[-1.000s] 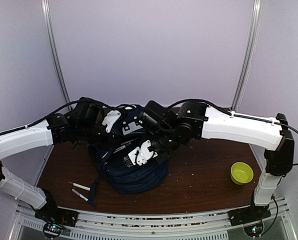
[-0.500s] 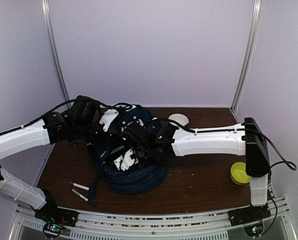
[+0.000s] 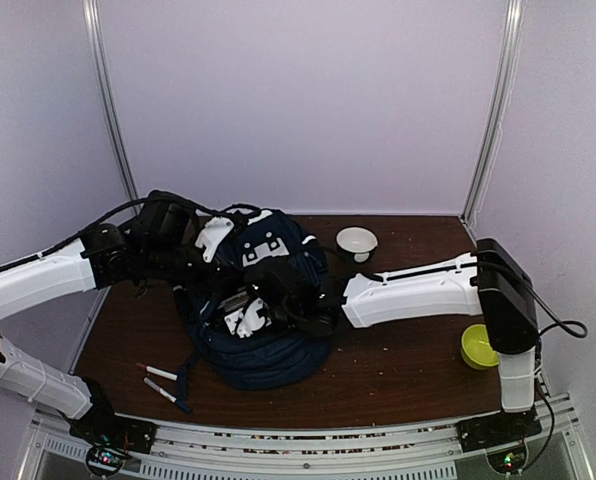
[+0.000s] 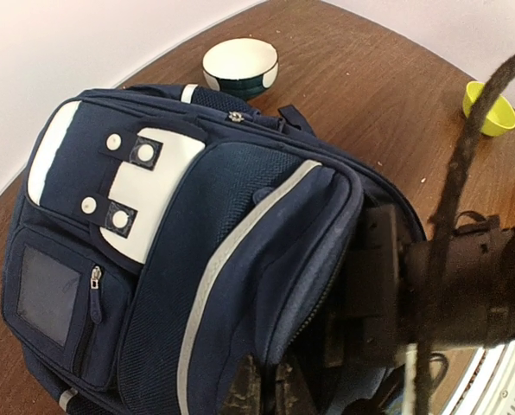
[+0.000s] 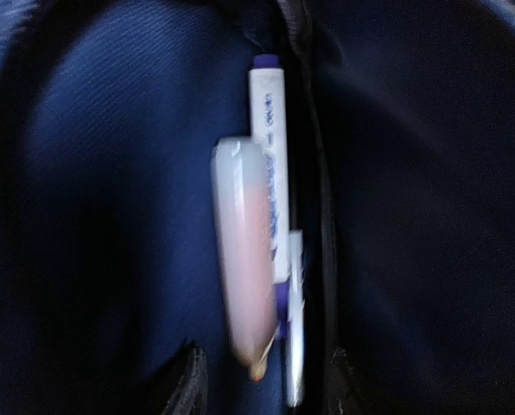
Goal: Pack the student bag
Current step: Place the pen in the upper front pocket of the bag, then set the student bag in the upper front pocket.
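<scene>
- Inside the student bag, the right gripper's jaws are parted, and a white pen and a pink pen are let go.
- The pens could be hooked out when it is lifted.
- The bag's edge looks pinched by the left gripper. If it is dropped, the opening could be closed.
- The bag is laid on the table.

Inside the student bag a blurred pale tube overlaps a white pen, the right hand mostly cropped.

right wrist | bag: dark blue fabric all round the pen | pen: white, purple ends, lengthwise in a fold | tube: blurred, pinkish-white, just left of pen, overlapping it | jaws: apart, either side of pen's lower end, gripping nothing
</scene>
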Controlling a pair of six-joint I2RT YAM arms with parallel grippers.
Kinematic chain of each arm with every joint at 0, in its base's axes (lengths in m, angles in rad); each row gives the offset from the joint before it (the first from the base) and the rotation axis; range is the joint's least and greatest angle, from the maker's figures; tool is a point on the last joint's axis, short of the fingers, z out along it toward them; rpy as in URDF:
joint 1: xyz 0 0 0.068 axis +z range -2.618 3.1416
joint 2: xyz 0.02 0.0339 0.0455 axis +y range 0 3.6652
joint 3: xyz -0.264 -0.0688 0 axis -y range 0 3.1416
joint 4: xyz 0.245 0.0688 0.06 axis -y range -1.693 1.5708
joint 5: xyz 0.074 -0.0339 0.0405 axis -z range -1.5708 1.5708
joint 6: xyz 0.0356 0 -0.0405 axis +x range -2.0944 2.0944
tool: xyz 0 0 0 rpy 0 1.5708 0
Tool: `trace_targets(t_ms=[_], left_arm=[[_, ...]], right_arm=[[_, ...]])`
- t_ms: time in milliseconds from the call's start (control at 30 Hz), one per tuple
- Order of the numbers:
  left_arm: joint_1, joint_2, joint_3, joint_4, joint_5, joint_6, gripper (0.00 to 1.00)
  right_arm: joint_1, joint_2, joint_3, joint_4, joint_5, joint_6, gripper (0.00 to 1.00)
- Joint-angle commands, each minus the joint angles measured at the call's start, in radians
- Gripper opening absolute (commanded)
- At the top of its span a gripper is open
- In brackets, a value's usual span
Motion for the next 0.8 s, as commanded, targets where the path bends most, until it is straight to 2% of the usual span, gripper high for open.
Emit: trace_targets(t_ms=[0, 67, 133, 167, 200, 300, 500, 667, 767], left_arm=[[0.007, -0.034, 0.003, 0.082, -0.016, -0.05, 0.0], [0.007, -0.03, -0.001, 0.066, -0.055, -0.076, 0.01], [0.008, -0.027, -0.001, 0.032, -0.133, -0.128, 0.32], [0.008, -0.026, -0.004, 0.011, -0.159, -0.154, 0.42], [0.008, -0.024, -0.006, -0.012, -0.173, -0.182, 0.48], [0.008, -0.017, -0.007, -0.134, -0.26, -0.279, 0.55], [0.01, -0.032, -0.041, -0.465, -0.444, -0.636, 0.6], [0.011, -0.24, -0.187, -0.597, -0.531, -1.028, 0.53], [0.014, -0.348, -0.287, -0.612, -0.502, -1.235, 0.48]], right_arm=[[-0.008, -0.172, -0.082, -0.138, -0.117, 0.106, 0.49], [-0.009, -0.231, -0.094, -0.247, -0.198, 0.163, 0.49], [-0.01, -0.281, -0.108, -0.363, -0.287, 0.202, 0.49], [-0.009, -0.304, -0.112, -0.414, -0.331, 0.216, 0.5], [-0.008, -0.323, -0.124, -0.451, -0.369, 0.238, 0.49], [-0.009, -0.382, -0.19, -0.481, -0.429, 0.309, 0.5], [-0.015, -0.432, -0.29, -0.484, -0.523, 0.403, 0.49], [-0.023, -0.454, -0.32, -0.498, -0.609, 0.492, 0.49], [-0.024, -0.437, -0.282, -0.534, -0.646, 0.509, 0.49]])
